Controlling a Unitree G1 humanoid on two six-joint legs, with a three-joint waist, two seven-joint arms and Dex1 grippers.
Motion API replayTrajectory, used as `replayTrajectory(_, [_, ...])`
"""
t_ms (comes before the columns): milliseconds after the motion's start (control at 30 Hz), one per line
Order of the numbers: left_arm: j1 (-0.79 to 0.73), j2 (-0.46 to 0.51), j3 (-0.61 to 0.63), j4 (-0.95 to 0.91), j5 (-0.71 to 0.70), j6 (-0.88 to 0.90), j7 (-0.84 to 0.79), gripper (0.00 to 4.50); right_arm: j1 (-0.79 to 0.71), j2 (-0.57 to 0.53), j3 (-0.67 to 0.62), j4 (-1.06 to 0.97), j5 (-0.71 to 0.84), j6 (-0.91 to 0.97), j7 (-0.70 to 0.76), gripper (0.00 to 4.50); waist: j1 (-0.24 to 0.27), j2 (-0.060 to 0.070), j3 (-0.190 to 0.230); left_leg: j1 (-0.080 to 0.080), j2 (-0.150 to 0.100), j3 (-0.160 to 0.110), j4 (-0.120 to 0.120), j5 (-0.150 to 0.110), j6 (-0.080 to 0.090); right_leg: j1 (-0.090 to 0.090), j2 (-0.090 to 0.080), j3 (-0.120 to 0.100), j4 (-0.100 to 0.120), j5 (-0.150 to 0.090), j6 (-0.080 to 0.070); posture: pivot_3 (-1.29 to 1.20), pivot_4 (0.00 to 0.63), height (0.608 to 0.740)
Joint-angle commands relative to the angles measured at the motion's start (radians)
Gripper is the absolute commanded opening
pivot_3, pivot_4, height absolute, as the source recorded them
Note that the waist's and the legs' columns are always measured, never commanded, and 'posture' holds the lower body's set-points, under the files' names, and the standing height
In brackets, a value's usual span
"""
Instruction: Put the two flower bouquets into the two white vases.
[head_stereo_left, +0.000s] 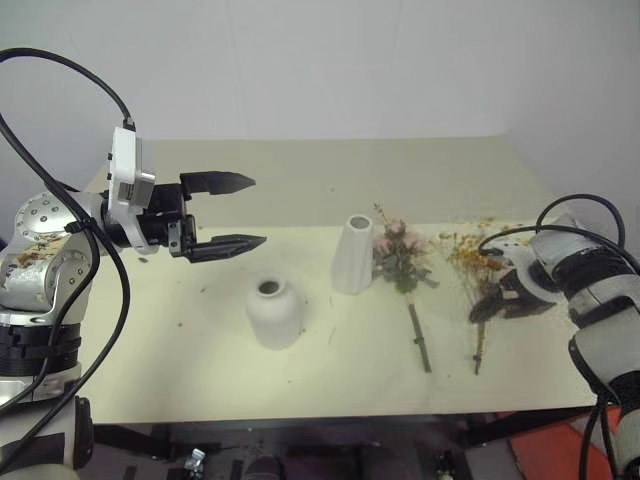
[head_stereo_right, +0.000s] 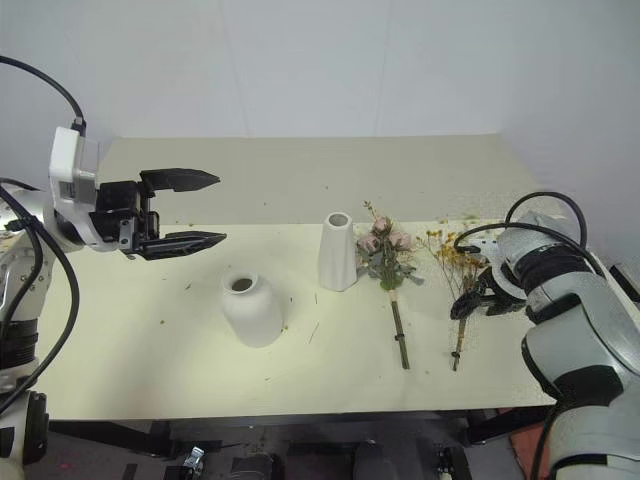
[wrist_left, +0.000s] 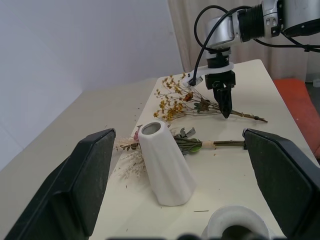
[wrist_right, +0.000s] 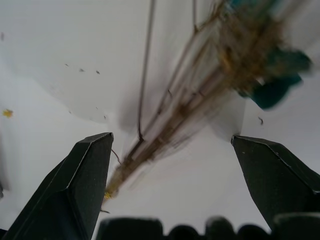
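Observation:
On the cream table (head_stereo_left: 300, 180) a tall slim white vase (head_stereo_left: 352, 254) stands upright, with a short round vase (head_stereo_left: 273, 311) nearer and to its left. The pink rose bouquet (head_stereo_left: 400, 255) lies flat just right of the tall vase, stem toward the front edge. Further right lies the yellow dried-flower bouquet (head_stereo_left: 468, 256). My right gripper (head_stereo_left: 492, 300) points down over its thin brown stems (wrist_right: 160, 135), open, a finger on each side, holding nothing. My left gripper (head_stereo_left: 225, 212) hovers open and level above the table, left of both vases.
Small flower crumbs are scattered over the table around the bouquets. The table's front edge runs close below the stem ends. A red-orange object (head_stereo_left: 590, 450) sits on the floor at the front right. A pale wall stands behind the table.

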Motion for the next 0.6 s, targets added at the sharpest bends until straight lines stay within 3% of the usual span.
replayTrajectory(33, [-0.005,0.016,0.023,-0.038,-0.007,0.006,0.007,4.45,-0.043,0.008,-0.049,0.029,-0.025,-0.030,-0.002,4.50,0.000,0.000,0.000,0.000,0.000,0.000,0.000,0.000,0.000,0.000,0.000,0.000,0.000,0.000,0.000,0.00,0.150,0.740])
replayTrajectory(167, [-0.002,0.019,0.028,-0.041,-0.005,0.009,0.010,4.45,-0.041,0.047,-0.054,0.062,-0.052,-0.033,-0.005,4.50,-0.001,0.000,0.000,0.000,0.000,0.000,0.000,0.000,0.000,0.000,0.000,0.000,0.000,0.000,0.000,0.00,0.150,0.740])
replayTrajectory(467, [0.001,0.018,0.029,-0.046,-0.004,0.008,0.015,4.50,-0.037,0.096,-0.110,0.087,-0.095,-0.039,-0.051,1.68,-0.003,0.000,0.000,0.002,0.000,0.000,0.000,0.000,0.000,0.001,0.000,0.000,0.001,0.000,0.000,0.00,0.150,0.740])
replayTrajectory(600, [0.004,0.020,0.033,-0.046,-0.004,0.007,0.017,4.50,-0.049,0.093,-0.198,0.096,-0.099,-0.035,-0.176,0.25,-0.003,0.000,0.000,0.002,0.000,0.000,0.000,0.000,0.000,0.001,0.000,0.000,0.001,0.000,0.000,0.00,0.150,0.740])
